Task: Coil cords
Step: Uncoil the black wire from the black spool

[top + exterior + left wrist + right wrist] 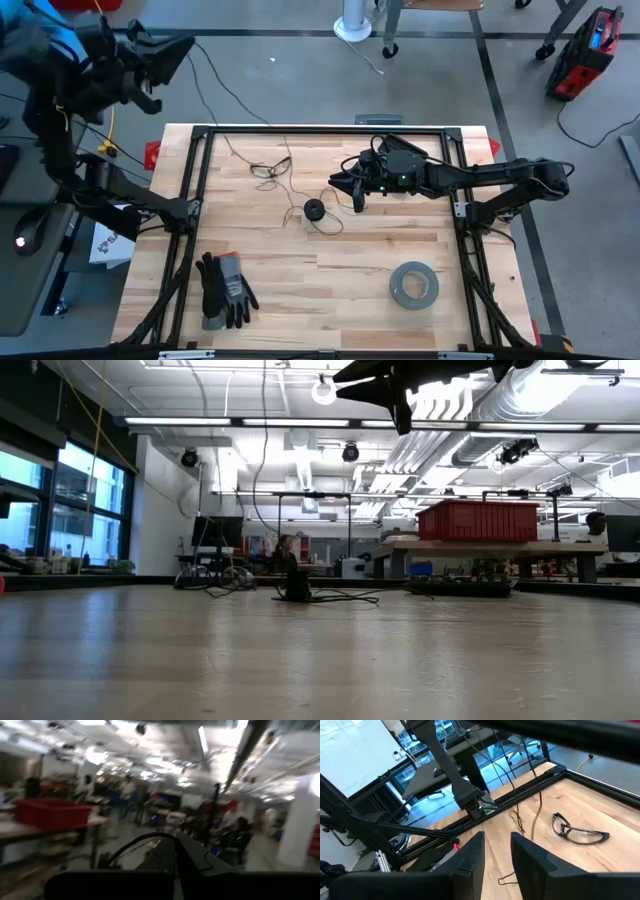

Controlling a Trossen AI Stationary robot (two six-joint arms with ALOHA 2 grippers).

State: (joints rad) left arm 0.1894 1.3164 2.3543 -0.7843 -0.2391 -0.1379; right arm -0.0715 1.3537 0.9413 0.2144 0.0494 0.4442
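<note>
The small black spool (315, 210) stands on the wooden table, also in the low view (297, 586). The thin dark cord (289, 165) loops beside the spool, runs to the far edge, then rises off the table toward my left gripper (188, 45). That gripper is shut, raised high beyond the table's far left corner. My right gripper (350, 190) is open and empty above the table, just right of the spool, pointing toward the table's left. Its fingers show in the right wrist view (497, 855), with the cord (536, 812) lying beyond them. My left gripper is shut on the thin cord's far part (198, 55), held high off the table. The fingers (167, 857) hide the place of contact in the left wrist view. The cord slopes down from the fingertips to the table's far edge, nearly straight.
Clear safety glasses (270, 168) lie on the table's far left part, among the cord. A pair of black-and-grey gloves (225, 290) lies near left, a grey tape roll (413, 285) near right. A black frame (300, 130) edges the table. A yellow cable (108, 125) hangs at the left.
</note>
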